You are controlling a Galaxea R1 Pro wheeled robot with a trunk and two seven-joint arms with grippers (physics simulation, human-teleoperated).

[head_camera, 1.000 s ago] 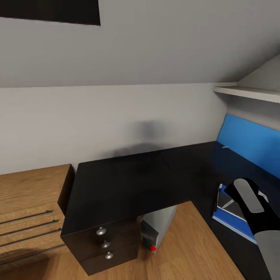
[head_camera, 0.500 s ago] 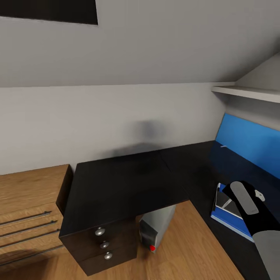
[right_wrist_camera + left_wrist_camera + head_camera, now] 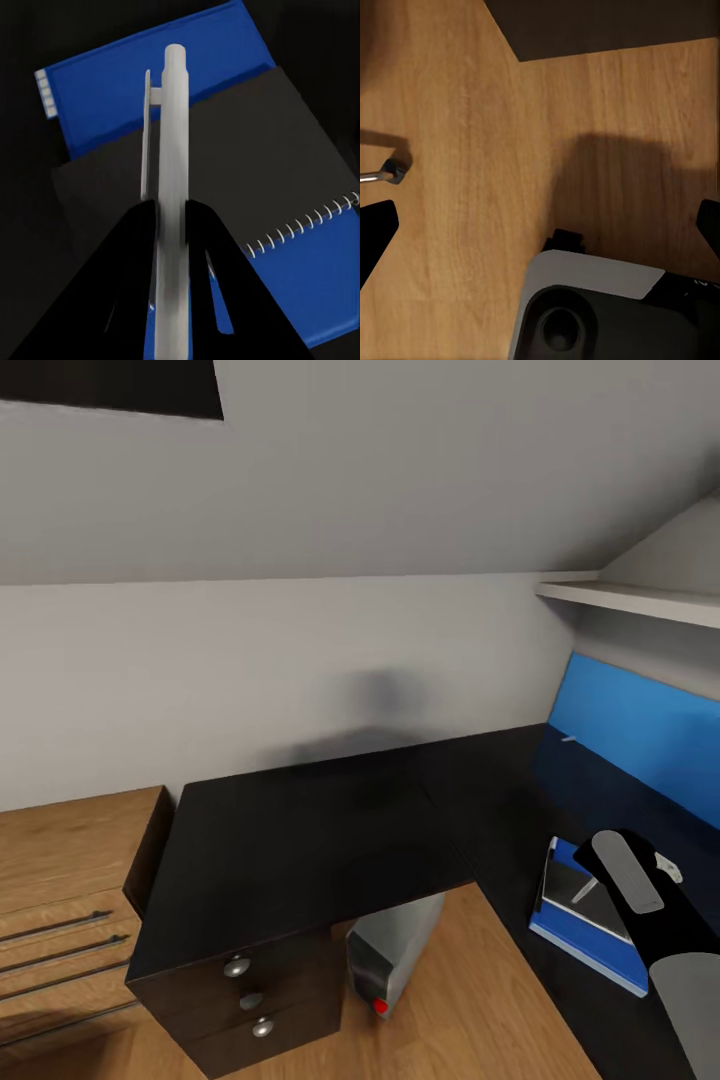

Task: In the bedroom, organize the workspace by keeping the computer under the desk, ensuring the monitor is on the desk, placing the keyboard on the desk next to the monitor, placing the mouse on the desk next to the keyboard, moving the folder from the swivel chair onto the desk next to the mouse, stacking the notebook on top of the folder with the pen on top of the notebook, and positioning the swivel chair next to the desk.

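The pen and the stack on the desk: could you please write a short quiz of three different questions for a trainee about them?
1. True or false: the right gripper is shut on the pen.
2. What lies directly on the blue folder?
A. a keyboard
B. a dark spiral-bound notebook
C. a mouse
3. Fill in: the computer stands on the floor under the ____.

Key:
1. True. The two black fingers clamp the white pen, held above the notebook.
2. B. The notebook rests on the folder, with blue showing past its edges.
3. Desk. The grey tower with the red dot stands below the black top, beside the drawers.
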